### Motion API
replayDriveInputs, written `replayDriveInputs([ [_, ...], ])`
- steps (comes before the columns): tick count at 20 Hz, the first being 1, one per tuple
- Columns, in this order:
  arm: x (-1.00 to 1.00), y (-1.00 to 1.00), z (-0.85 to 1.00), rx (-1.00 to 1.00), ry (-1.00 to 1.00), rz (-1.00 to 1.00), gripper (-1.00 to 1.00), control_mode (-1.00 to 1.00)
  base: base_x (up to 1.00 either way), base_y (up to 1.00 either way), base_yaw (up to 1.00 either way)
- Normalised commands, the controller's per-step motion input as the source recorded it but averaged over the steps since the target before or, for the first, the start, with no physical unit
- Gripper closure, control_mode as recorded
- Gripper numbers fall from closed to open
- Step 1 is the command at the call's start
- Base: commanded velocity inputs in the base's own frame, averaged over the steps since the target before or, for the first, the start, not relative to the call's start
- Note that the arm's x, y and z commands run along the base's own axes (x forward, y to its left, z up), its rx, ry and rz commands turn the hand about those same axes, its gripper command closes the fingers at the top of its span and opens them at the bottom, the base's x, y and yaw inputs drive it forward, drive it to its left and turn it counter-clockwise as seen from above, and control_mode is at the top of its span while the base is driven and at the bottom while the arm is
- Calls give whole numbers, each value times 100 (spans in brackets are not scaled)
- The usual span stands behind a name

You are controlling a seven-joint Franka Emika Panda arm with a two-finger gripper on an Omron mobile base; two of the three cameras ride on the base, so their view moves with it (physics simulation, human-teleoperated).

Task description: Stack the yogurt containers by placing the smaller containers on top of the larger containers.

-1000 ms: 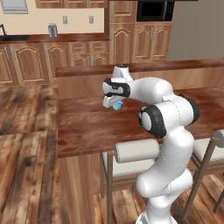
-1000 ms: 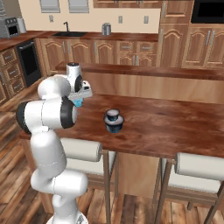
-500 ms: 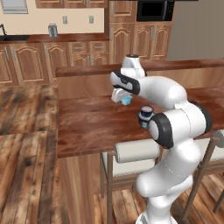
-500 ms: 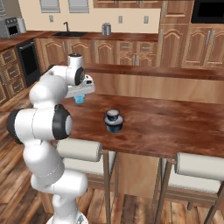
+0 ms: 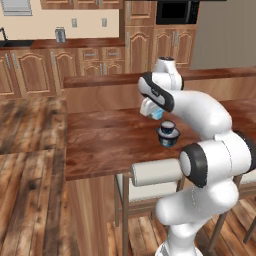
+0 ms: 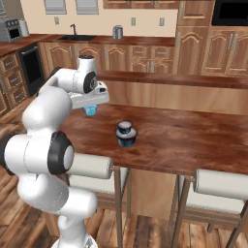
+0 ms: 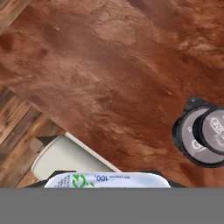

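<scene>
A wooden table (image 6: pixel 193 131) carries a half-built stack: the wide dark-blue tub (image 6: pixel 126 138) stands near the middle of its front half, not far from the near edge above a padded stool (image 6: pixel 92 166), and the narrower dark-blue cup (image 6: pixel 126 127) already sits on its pale top, seen from above in the hand view as a smaller grey disc (image 7: pixel 216 129) set off-centre toward one side of the larger one (image 7: pixel 192 139). That leaves, by the look of it, one placement to go. The gripper (image 6: pixel 90 107) hangs above the table toward the robot's left of the stack, well clear of it, clamped on the tiny pale-blue cup (image 6: pixel 90 110), which also shows beneath the hand in the left base view (image 5: pixel 156 114). The cup is cut off at the bottom of the hand view, where just its white printed top (image 7: pixel 107 180) peeks out; the fingertips themselves are hidden behind it, so the exact grip cannot be made out.
</scene>
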Motion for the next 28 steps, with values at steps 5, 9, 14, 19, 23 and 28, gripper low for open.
replayDriveInputs([
  [5, -47, -28, 17, -1, 0, -1, 100, -100, 0, 0, 0],
  [9, -43, -34, 20, -2, 0, -2, 100, -100, 0, 0, 0],
  [14, -34, -34, 19, -3, 0, -3, 100, -100, 0, 0, 0],
  [19, -26, -33, 9, -3, 0, -3, 100, -100, 0, 0, 0],
  [23, -7, -18, 0, 0, 0, -1, 100, -100, 0, 0, 0],
  [28, 6, -1, -2, 0, 0, 0, 100, -100, 0, 0, 0],
])
